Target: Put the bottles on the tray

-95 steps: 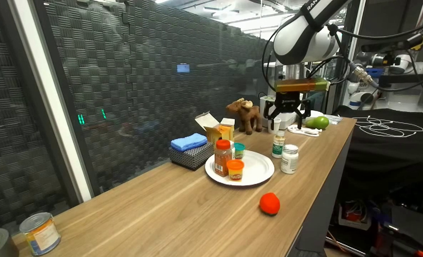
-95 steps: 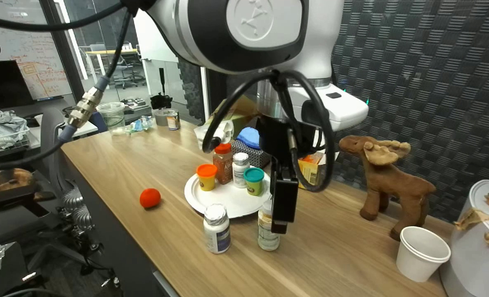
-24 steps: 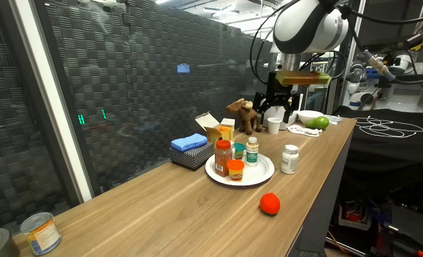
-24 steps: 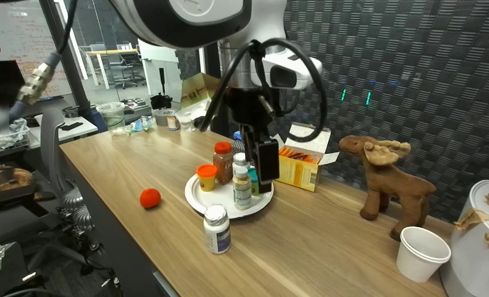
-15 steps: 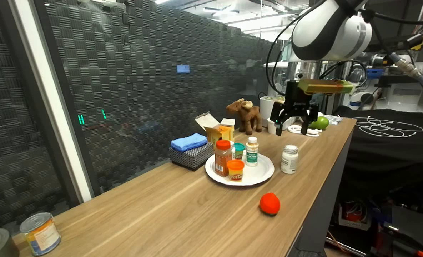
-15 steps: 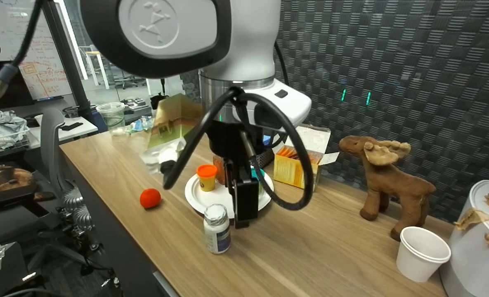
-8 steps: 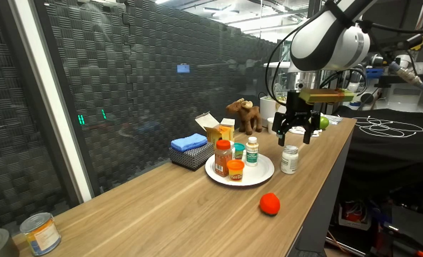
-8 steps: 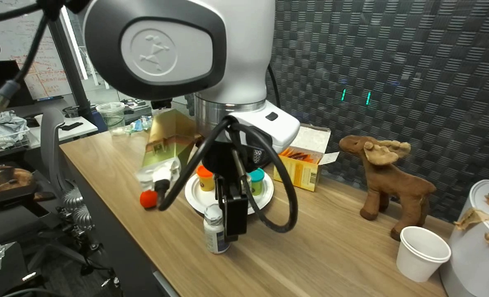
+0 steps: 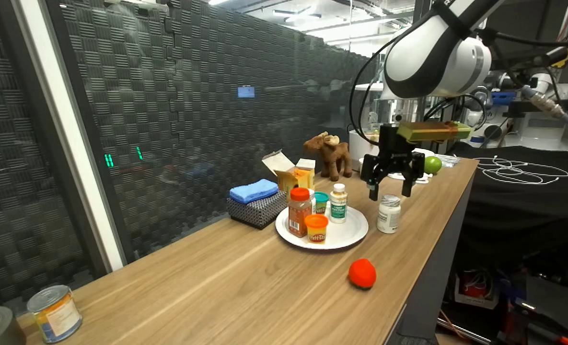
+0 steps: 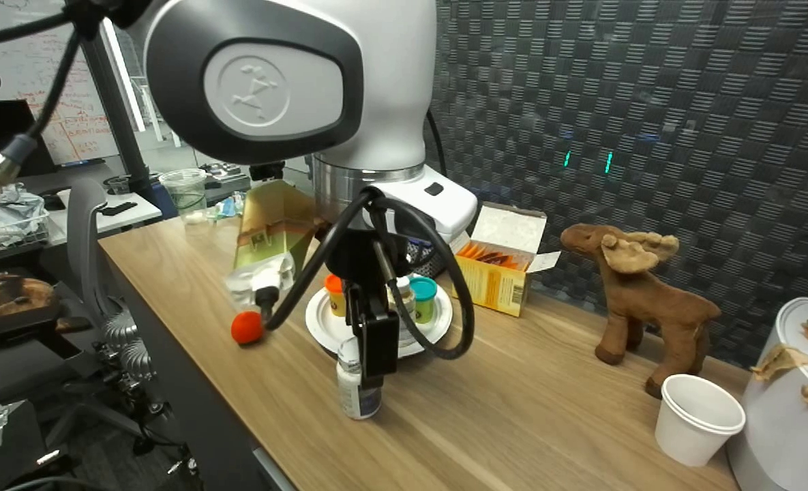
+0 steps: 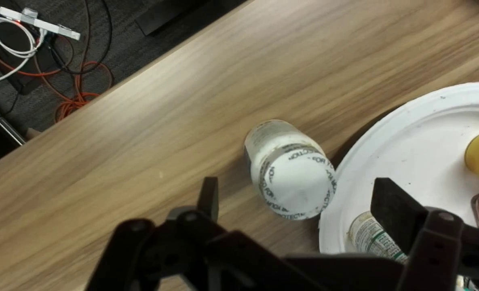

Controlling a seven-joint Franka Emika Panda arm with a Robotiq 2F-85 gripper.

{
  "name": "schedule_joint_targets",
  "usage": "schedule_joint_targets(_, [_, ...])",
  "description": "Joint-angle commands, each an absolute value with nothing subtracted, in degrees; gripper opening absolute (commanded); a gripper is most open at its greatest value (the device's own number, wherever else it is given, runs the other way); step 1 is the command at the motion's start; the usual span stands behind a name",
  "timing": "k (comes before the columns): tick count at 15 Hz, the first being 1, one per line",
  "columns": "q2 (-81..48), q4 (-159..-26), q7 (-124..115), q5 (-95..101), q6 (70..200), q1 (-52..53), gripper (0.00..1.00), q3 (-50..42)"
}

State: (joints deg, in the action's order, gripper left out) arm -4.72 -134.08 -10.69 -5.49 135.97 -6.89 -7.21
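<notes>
Since 6.3 s earlier, the green-labelled bottle [image 9: 338,208] has gone from the table [image 9: 245,282] onto the plate [image 9: 348,232], which serves as the tray, and the gripper [image 9: 390,192] has shifted over toward the white bottle [image 9: 388,219]. That white bottle stands upright on the table, just beside the plate but apart from it, its printed cap facing the wrist camera. Near the cap, the gripper has its 2 fingers [image 11: 397,214] spread wide and holds nothing; whether the tips are level with the cap yet, I cannot tell.

I judge the step in hand to be lining up to grasp this bottle, with seemingly just 1 left to bring over. Next should come centring on it, lowering until the fingers straddle it, closing, lifting, then a short carry to the plate's bare side. The finger nearer the plate overlaps it in the wrist view, so it could catch the rim on the way down.

Also upright on the plate are a red-capped jar [image 9: 299,214], an orange-lidded tub [image 9: 317,229] and a teal-lidded tub [image 9: 321,201]. Farther out, a round red object [image 9: 362,273] rests on the table, and a toy moose [image 10: 642,296] stands past a yellow carton [image 10: 492,283].
</notes>
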Motion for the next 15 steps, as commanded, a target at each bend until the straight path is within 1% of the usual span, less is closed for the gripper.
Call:
schedule_joint_targets(1, [-4.62, -134.18, -10.35, -5.25, 136.13, -6.49, 0.73, -6.92])
schedule_joint_targets(2, [-4.6, -134.26, -10.39, -5.24, 136.2, -6.42, 0.71, -6.9])
schedule_joint_targets(5, [-4.35, -134.54, -10.9, -4.79, 136.46, -6.32, 0.44, -6.97])
schedule_joint_targets(7, [-4.01, -134.69, -11.43, -4.5, 136.47, -6.39, 0.31, -7.13])
schedule_joint_targets(8, [-3.55, -134.8, -12.14, -4.07, 136.32, -6.41, 0.22, -7.26])
schedule_joint_targets(9, [-3.1, -134.85, -12.72, -3.63, 136.47, -6.43, 0.2, -7.38])
schedule_joint_targets(15, [0.01, -134.89, -19.94, 0.55, 136.24, -4.86, 0.21, -6.29])
